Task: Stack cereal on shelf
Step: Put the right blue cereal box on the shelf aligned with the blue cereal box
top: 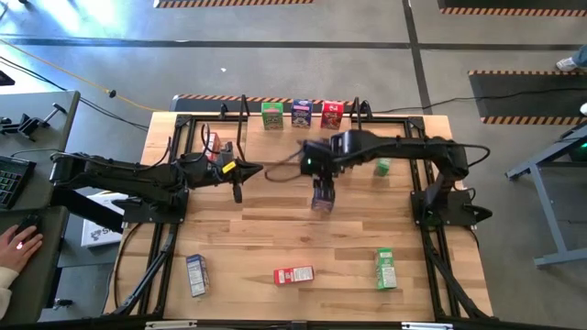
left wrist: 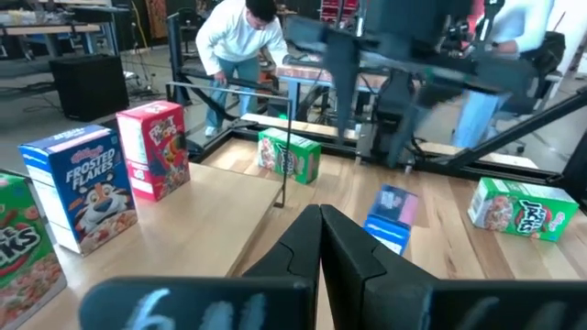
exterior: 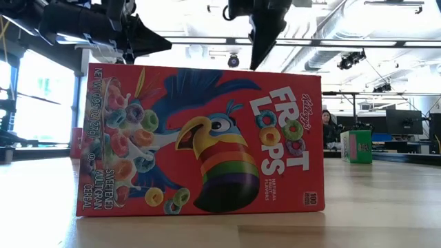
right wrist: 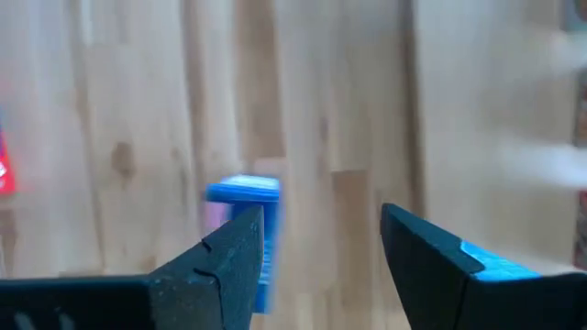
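Right gripper [top: 322,197] hangs at the centre of the high view with its jaws apart, above a blue cereal box [right wrist: 246,234] that stands on the surface [top: 275,234]. Left gripper [top: 238,181] sits in the left-centre of that view, its fingers [left wrist: 321,247] pressed together and holding nothing. At the top centre, a green box [top: 271,115], a blue box [top: 302,114] and a red box [top: 332,114] stand in a row on the shelf [top: 229,115]. Another green box [top: 382,166] lies right of centre. Along the bottom lie a blue and white box [top: 195,274], a red box on its side [top: 293,274] and a green box [top: 386,269].
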### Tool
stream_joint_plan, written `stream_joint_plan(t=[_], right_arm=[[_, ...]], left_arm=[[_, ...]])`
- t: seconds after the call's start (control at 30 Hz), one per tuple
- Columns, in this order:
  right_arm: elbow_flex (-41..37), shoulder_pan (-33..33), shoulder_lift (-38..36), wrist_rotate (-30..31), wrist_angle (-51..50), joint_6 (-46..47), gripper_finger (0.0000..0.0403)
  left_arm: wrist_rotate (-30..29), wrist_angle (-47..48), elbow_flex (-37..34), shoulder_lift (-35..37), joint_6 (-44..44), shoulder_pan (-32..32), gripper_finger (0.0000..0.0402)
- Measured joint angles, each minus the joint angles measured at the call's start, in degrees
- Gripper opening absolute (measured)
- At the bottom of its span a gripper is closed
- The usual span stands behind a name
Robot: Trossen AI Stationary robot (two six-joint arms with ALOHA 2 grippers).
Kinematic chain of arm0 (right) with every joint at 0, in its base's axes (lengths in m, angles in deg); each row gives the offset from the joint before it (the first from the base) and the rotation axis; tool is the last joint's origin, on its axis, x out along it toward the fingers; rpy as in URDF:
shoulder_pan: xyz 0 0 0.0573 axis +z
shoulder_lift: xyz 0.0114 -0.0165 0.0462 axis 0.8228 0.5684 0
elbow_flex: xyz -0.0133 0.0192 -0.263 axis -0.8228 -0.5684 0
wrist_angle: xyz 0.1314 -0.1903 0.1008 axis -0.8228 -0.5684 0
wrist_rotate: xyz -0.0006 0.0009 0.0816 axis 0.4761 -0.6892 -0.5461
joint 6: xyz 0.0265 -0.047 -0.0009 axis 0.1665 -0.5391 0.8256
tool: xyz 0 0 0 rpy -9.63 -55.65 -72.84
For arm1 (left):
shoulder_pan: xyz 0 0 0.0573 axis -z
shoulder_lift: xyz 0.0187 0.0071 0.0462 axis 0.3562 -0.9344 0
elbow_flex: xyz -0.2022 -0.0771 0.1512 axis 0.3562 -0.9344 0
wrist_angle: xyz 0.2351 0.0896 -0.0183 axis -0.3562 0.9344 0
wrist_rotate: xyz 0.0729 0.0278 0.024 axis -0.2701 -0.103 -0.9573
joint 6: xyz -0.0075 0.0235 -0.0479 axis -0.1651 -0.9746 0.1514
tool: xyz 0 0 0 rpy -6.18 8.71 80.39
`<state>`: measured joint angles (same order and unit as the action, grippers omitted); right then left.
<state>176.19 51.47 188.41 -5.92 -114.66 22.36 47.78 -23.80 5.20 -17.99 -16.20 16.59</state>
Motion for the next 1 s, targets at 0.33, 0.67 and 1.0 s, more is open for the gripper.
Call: stream_joint_plan(t=[0.33, 0.67, 1.0], right_arm=[[-4.79, 0.19, -0.04, -3.99, -5.58, 7.36, 0.0248], [-7.16, 1.39, -0.04, -3.92, -2.53, 11.96, 0.0301], [-7.18, 3.34, 3.23, -1.11, -0.45, 11.97, 0.0301]], left_arm=[[0.02, 2.73, 0.0, 0.0, 0.0, 0.27, 0.0], [0.0, 1.7, 0.0, 0.0, -1.06, -1.48, 0.0], [2.58, 1.39, 0.0, 0.0, -1.64, -4.07, 0.0]])
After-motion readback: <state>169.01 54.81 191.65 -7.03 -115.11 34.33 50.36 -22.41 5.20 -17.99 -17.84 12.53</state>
